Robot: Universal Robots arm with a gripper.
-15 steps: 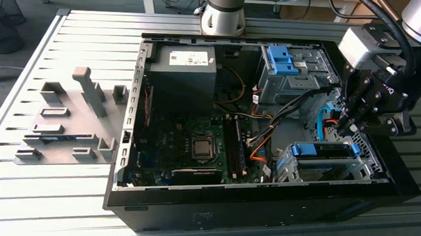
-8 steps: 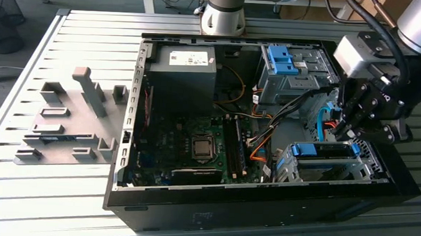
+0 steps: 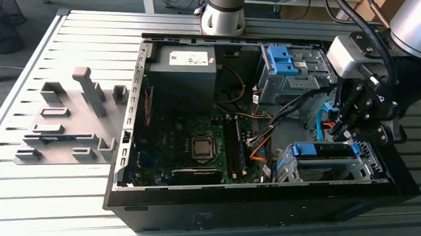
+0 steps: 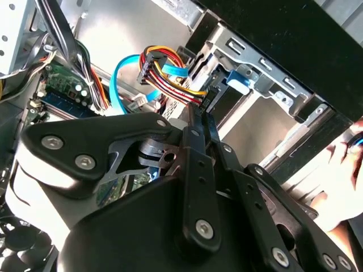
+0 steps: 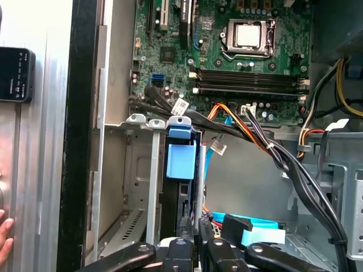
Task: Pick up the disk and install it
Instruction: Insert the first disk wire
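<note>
**Disk sits in its cage, gripper right above it**

Going from the exterior view's left: a grey tray (image 3: 68, 128) with little stands lies on the table (image 3: 22, 184), at 9 o'clock from the open case (image 3: 191, 218). Inside the case, a grey power box (image 3: 184, 69) is at 10 o'clock and the green board (image 3: 195, 149) lies in the middle. A bare blue bracket (image 3: 280, 60) is up at 1 o'clock.

The disk (image 3: 321, 150) is down at 4 o'clock in the case. It rests in the metal cage (image 3: 368, 167) by the front wall, with its blue frame showing on top. In the first wrist view the disk (image 5: 180, 164) stands on edge between the cage walls.

The gripper (image 3: 337, 135) hangs just beside the disk, at its 1 o'clock. In the second wrist view the gripper (image 4: 202, 113) has its fingers squeezed close together, and I see nothing held between them. The tips are near a plug with red and yellow wires (image 4: 170, 85).

I think the job now is to seat the disk all the way. To do that well, the push should go straight along the cage walls, slow and gentle, so the frame does not jam. The wires and the blue cable (image 4: 122, 85) are close by, so they should be kept out from under the disk.
</note>
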